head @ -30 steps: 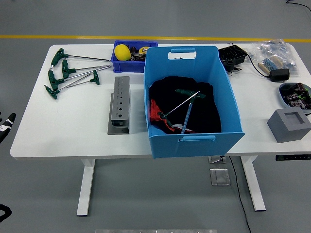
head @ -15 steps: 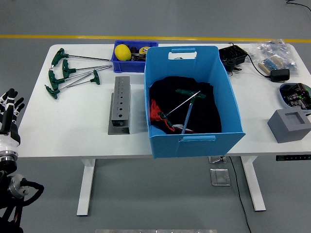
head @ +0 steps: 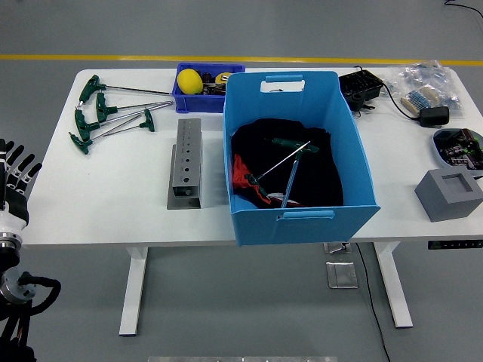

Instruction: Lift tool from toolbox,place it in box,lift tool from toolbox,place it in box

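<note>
Left robot hand [head: 15, 181] is up at the far left edge, off the counter [head: 113, 204], fingers spread and holding nothing. Up and to its right a bunch of green T-handle tools [head: 106, 113] lie loose on the counter, then comes the grey tool rack [head: 186, 163]. Further right, well away from the hand, the big blue box [head: 298, 151] has a few tools lying inside on black cloth.

Tools [head: 109, 113] lie left of rack [head: 186, 162], box [head: 299, 154] right
</note>
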Robot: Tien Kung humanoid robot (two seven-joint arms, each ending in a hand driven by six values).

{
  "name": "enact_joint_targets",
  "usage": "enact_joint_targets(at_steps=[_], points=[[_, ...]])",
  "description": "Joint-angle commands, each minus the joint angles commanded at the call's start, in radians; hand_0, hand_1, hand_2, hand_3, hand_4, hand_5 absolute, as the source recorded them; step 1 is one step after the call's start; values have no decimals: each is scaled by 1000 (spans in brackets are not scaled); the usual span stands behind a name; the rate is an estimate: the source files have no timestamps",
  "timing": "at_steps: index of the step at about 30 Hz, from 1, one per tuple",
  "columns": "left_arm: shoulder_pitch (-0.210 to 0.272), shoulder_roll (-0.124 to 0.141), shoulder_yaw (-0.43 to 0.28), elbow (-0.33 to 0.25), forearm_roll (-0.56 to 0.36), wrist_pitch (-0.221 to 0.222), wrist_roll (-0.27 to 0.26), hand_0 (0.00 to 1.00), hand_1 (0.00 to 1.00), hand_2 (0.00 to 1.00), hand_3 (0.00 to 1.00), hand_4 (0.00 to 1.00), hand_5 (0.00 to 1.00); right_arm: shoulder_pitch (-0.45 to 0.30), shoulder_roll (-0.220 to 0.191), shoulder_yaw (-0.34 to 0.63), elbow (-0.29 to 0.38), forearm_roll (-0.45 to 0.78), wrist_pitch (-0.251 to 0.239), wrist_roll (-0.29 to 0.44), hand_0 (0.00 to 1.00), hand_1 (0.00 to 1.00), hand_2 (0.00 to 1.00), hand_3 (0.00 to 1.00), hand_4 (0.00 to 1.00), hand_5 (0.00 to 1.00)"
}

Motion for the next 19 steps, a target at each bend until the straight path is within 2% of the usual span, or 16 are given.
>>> enact_joint_targets(at_steps=[9,10,15,16,19], points=[[8,4,15,-5,35,-4,12,396,582,663,671,837,578,-3,3,4,0,-9,-1,-6,619,606,682,531,774,567],[9,5,17,-5,49,-5,14,456,607,682,676,838,580,-4,3,5,0,-10,-1,-6,619,605,682,531,774,566],[13,9,28,-14,146,-33,37,456,607,682,676,838,580,-6,3,3,0,-10,0,-8,619,605,682,531,774,566],[14,11,31,-16,159,-36,39,616,675,746,701,839,585,-7,3,3,0,-11,0,-8,619,605,683,531,774,567],[13,18,49,-23,179,-25,45,616,675,746,701,839,585,-8,3,4,0,-13,1,-9,619,605,683,531,774,567]])
